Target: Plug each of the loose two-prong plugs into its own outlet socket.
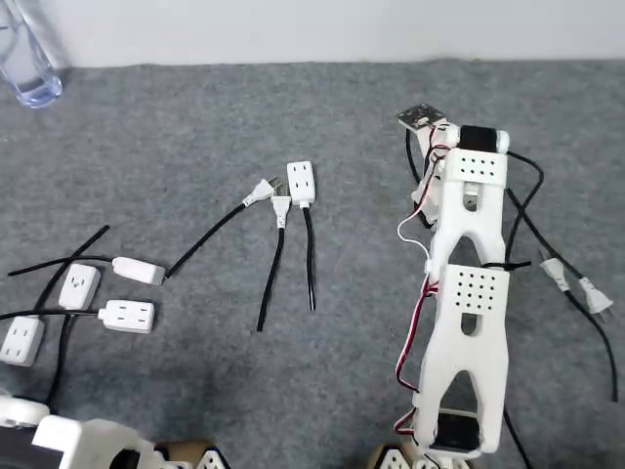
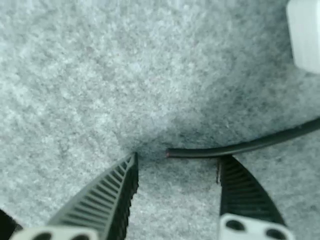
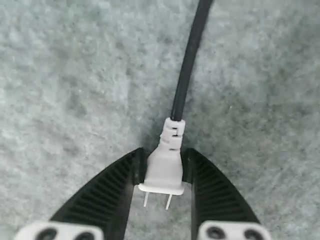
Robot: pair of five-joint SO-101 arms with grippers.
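Note:
My right gripper (image 3: 162, 153) is part open around a white two-prong plug (image 3: 164, 170), one finger on each side of its body, prongs pointing back toward the wrist. Its black cable (image 3: 187, 70) runs away over the grey carpet. The right arm (image 1: 469, 283) stretches across the right side of the table. My left gripper (image 2: 177, 165) hangs open just above the carpet, with the cut end of a black cable (image 2: 240, 147) lying between its fingertips. Two loose plugs (image 1: 261, 191) (image 1: 281, 207) lie beside a white outlet socket (image 1: 300, 182) at the centre. Two more plugs (image 1: 554, 272) (image 1: 596, 296) lie right of the arm.
Several white outlet sockets (image 1: 127, 315) with black cables are clustered at the left of the carpet. A corner of a white socket (image 2: 305, 35) shows near my left gripper. A clear plastic bottle (image 1: 27, 59) stands at the far left corner. The left arm's base (image 1: 59, 435) sits at the near left edge.

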